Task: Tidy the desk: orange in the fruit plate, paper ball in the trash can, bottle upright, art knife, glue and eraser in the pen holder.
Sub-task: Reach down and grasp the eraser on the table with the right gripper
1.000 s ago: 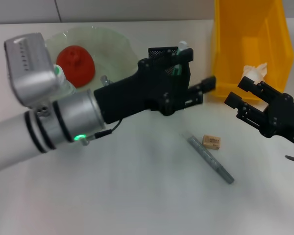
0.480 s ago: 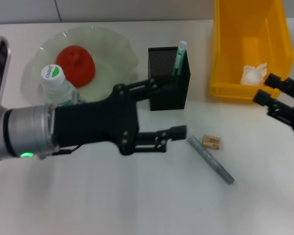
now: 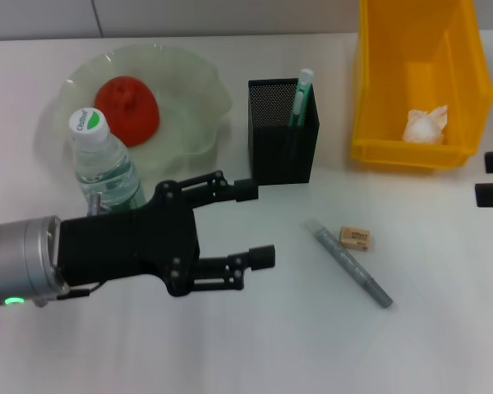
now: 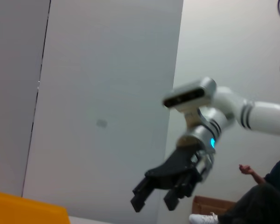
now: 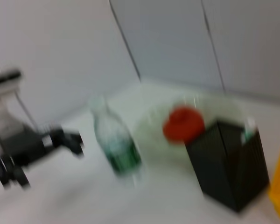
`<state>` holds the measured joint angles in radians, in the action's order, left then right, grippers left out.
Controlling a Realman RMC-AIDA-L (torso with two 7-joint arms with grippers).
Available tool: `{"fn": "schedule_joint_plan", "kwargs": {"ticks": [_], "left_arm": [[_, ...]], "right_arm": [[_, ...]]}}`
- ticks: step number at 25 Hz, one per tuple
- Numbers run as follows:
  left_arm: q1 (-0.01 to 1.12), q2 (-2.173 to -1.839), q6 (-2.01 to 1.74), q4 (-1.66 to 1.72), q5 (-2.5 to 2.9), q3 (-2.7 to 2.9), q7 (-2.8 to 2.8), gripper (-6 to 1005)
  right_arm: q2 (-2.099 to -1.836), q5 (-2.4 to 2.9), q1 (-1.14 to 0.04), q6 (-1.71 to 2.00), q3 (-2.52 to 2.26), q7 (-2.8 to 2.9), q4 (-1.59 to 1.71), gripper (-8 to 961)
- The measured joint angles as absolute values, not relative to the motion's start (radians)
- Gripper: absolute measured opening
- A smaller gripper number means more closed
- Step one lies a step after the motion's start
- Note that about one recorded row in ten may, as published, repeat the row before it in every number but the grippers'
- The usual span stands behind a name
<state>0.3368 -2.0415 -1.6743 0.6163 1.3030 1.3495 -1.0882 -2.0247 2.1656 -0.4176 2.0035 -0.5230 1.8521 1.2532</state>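
- Table (image 3: 255, 345): white surface carrying all items.
- Yellow trash can (image 3: 416, 78): far right; paper ball (image 3: 425, 125) inside.
- Left hand (image 3: 251, 223): fingers spread wide, empty, hovering in front of the bottle.
- Fruit plate (image 3: 185, 90): pale green, holds the orange (image 3: 127, 109).
- Bottle (image 3: 103, 164): upright; green-leaf cap label, text unreadable.
- Pen holder (image 3: 283, 144): black mesh, holds the glue (image 3: 301, 97).
- Art knife (image 3: 351, 263): grey, flat on the table.
- Eraser (image 3: 355, 239): just beside the knife.
- Right hand (image 3: 491, 178): at the right edge, fingers apart.
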Motion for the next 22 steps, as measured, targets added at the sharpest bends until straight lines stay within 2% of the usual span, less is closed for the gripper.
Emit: {"fn": "schedule_joint_plan", "kwargs": {"ticks": [1,2,3,4,10,11,12,13,14,15,17,22], "left_arm": [[0.337,-2.042,-1.674,0.616,1.303,1.350,-1.088,806],[0.336,-2.042,-1.674,0.608,1.315,1.347,-1.079,806],[0.336,-2.042,-1.674,0.608,1.315,1.347,-1.079,806],[0.335,-2.040,-1.675,0.601,1.324,1.345,-1.077,806],[0.329,-2.022,-1.694,0.583,1.350,1.341,-1.088,805],[0.325,-2.021,-1.696,0.582,1.351,1.341,-1.086,805],[0.318,-2.021,-1.697,0.579,1.357,1.341,-1.081,805],[0.318,-2.021,-1.697,0.579,1.357,1.341,-1.081,805],[0.313,-2.021,-1.696,0.574,1.374,1.336,-1.077,805],[0.313,-2.021,-1.696,0.574,1.374,1.336,-1.077,806],[0.307,-2.018,-1.693,0.567,1.397,1.315,-1.077,806],[0.300,-2.009,-1.695,0.558,1.400,1.302,-1.077,803]], "right_arm": [[-2.025,2.166,-0.418,2.004,-0.523,1.852,1.253,683],[-2.004,2.276,-0.484,2.026,-0.540,1.891,1.282,683],[-2.004,2.276,-0.484,2.026,-0.540,1.891,1.282,682],[-1.988,2.358,-0.538,2.031,-0.571,1.902,1.283,682],[-1.982,2.486,-0.633,1.987,-0.716,1.907,1.274,682],[-1.986,2.502,-0.644,1.968,-0.761,1.906,1.273,682],[-2.001,2.538,-0.660,1.912,-0.861,1.908,1.269,682],[-2.001,2.538,-0.660,1.912,-0.861,1.908,1.269,682],[-2.025,2.580,-0.671,1.852,-0.934,1.909,1.261,682],[-2.025,2.580,-0.671,1.852,-0.934,1.909,1.261,682],[-2.060,2.641,-0.690,1.762,-1.003,1.903,1.227,682],[-2.073,2.673,-0.740,1.681,-1.075,1.909,1.129,682]]}}
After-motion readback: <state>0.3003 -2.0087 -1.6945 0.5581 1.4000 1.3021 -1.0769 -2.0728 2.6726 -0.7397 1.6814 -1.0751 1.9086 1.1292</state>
